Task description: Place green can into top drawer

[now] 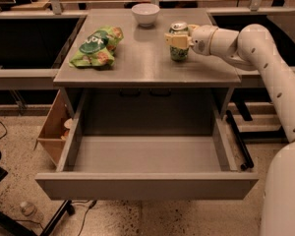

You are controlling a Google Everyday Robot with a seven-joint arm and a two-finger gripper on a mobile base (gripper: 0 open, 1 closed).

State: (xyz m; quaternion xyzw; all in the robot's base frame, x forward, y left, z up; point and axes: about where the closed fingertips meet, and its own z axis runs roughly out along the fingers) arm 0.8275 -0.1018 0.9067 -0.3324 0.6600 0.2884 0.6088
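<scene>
Far left, beside the table leg: cardboard box (53, 132) on the floor. Table (137, 68) top, left side: green-and-orange snack bag (96, 45) lying flat. Back centre: white bowl (145, 14), upright. Right of centre: green can (179, 54), upright, silver top up, well apart from bag and bowl. Its base rests on the tabletop. Gripper (178, 39) is at the can, wrist to its right. Fingers are closing on the can around its upper half, one pale finger (172, 39) crossing its near side. White arm (265, 68) runs off to the right and down the frame edge. Top drawer (147, 186) sits below the tabletop, pulled out toward the camera, smooth grey inside showing. Can is above and behind it, on the table side, not in the drawer.
</scene>
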